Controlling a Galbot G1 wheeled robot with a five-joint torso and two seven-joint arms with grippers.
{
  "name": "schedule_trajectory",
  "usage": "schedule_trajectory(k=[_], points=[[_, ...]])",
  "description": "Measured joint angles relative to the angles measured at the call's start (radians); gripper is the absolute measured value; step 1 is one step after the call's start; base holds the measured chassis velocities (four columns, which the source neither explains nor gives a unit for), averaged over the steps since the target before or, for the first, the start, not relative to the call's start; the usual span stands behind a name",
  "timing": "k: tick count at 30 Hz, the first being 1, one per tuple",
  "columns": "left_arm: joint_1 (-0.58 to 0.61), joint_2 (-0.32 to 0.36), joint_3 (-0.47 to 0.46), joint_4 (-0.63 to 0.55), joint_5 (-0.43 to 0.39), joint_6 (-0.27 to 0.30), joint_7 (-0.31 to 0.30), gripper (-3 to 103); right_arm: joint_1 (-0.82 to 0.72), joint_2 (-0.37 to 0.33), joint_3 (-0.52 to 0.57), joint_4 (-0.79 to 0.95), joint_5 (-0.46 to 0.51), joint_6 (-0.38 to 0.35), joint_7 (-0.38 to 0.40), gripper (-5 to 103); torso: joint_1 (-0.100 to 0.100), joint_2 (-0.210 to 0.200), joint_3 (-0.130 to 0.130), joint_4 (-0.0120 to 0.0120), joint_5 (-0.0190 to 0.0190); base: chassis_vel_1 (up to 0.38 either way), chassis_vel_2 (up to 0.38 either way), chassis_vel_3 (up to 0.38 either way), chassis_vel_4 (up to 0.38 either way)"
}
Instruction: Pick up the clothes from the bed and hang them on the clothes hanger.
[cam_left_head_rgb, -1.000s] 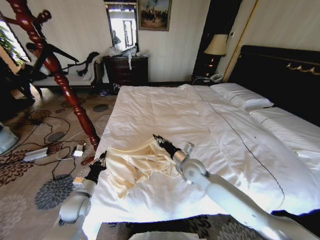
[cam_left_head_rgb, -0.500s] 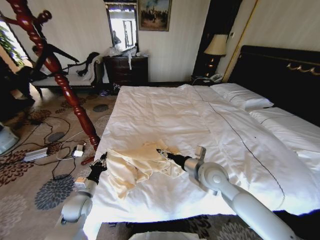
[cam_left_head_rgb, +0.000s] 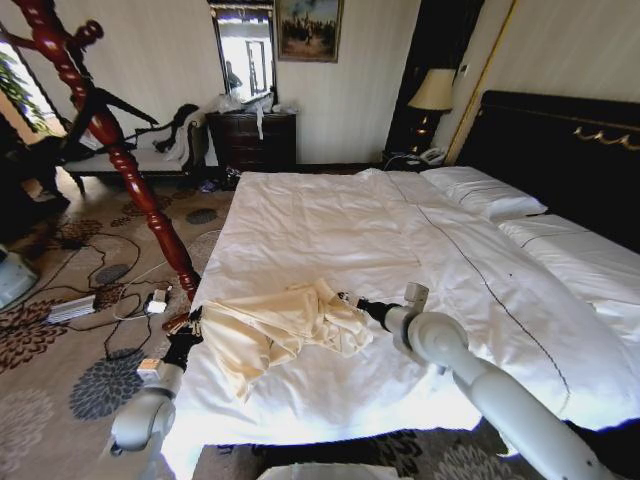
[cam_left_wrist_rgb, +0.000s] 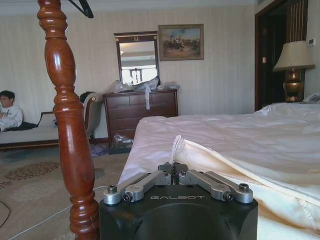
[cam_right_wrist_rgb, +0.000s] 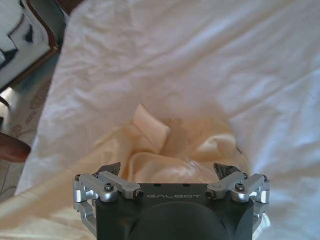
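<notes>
Our left gripper jaws grip the clothes at the bed edge; they stretch rightward to our right gripper, jaws open.

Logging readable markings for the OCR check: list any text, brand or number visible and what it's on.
"GALBOT" on the black body of the left gripper, just below its fingers, which are shut on the clothes.
"GALBOT" on the black body of the right gripper, open over the clothes on the bed.
The framed painting on the wall shows no legible text.
</notes>
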Motion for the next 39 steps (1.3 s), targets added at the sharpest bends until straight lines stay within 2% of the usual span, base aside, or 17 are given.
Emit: schedule_trajectory(k=[7,11,19,20,21,23,26,29,32,33,35,36,39], points=[[0.006,-0.001,0.002,-0.016,0.0,0.0,0.0,1,0.011,0.043,-0.009,-0.137,0.001,-0.062,-0.02,100,0.0,0.0,0.0,-0.0001,0.0,0.0,0.0,0.0,0.0],[0.012,-0.002,0.005,-0.019,0.003,0.0,0.0,1,0.02,0.06,-0.022,-0.19,-0.03,-0.071,-0.045,100,0.0,0.0,0.0,0.0,0.0,0.0,0.0,0.0,0.0],[0.008,-0.005,0.007,-0.014,0.004,0.0,-0.001,1,0.016,0.061,-0.028,-0.17,-0.033,-0.065,-0.076,100,0.0,0.0,0.0,-0.0001,-0.0001,0.0,0.0,0.0,0.0],[0.006,-0.006,0.009,-0.011,0.005,0.0,-0.002,1,0.013,0.06,-0.03,-0.16,-0.031,-0.064,-0.082,102,0.0,0.0,0.0,-0.0002,-0.0001,0.0,0.0,0.0,0.0],[0.004,-0.007,0.01,-0.008,0.005,0.0,-0.002,1,0.01,0.061,-0.033,-0.152,-0.03,-0.062,-0.087,98,0.0,0.0,0.0,-0.0002,-0.0001,0.0,0.0,0.0,0.0],[0.003,-0.008,0.011,-0.007,0.006,0.0,-0.002,1,0.009,0.061,-0.036,-0.149,-0.03,-0.061,-0.09,98,0.0,0.0,0.0,-0.0002,-0.0002,0.0,0.0,0.0,0.0],[-0.002,-0.01,0.019,-0.001,0.006,0.002,-0.005,1,0.01,0.069,-0.049,-0.147,-0.031,-0.059,-0.098,83,0.0,0.0,0.0,-0.0002,-0.0001,0.0,0.0,0.0,0.0],[-0.002,-0.007,0.021,0.002,0.006,0.003,-0.005,1,0.013,0.073,-0.051,-0.15,-0.032,-0.057,-0.102,78,0.0,0.0,0.0,-0.0002,-0.0001,0.0,0.0,0.0,0.0],[-0.003,-0.002,0.022,0.007,0.006,0.003,-0.006,1,0.016,0.074,-0.058,-0.159,-0.057,-0.049,-0.115,61,0.0,0.0,0.0,-0.0001,-0.0002,0.0,0.0,0.0,0.0],[-0.003,-0.002,0.022,0.007,0.006,0.003,-0.006,1,0.016,0.074,-0.058,-0.159,-0.057,-0.049,-0.115,61,0.0,0.0,0.0,-0.0001,-0.0002,0.0,0.0,0.0,0.0],[-0.006,0.0,0.022,0.01,0.006,0.003,-0.007,1,0.021,0.074,-0.07,-0.176,-0.089,-0.036,-0.13,50,0.0,0.0,0.0,-0.0002,0.0,0.0,0.0,0.0,0.0],[-0.007,0.0,0.023,0.01,0.006,0.003,-0.007,1,0.023,0.074,-0.073,-0.183,-0.095,-0.033,-0.134,50,0.0,0.0,0.0,-0.0002,-0.0001,0.0,0.0,0.0,0.0],[-0.008,-0.001,0.026,0.012,0.006,0.003,-0.007,1,0.032,0.079,-0.08,-0.196,-0.101,-0.03,-0.138,39,0.0,0.0,0.0,-0.0002,-0.0001,0.0,0.0,0.0,0.0]])
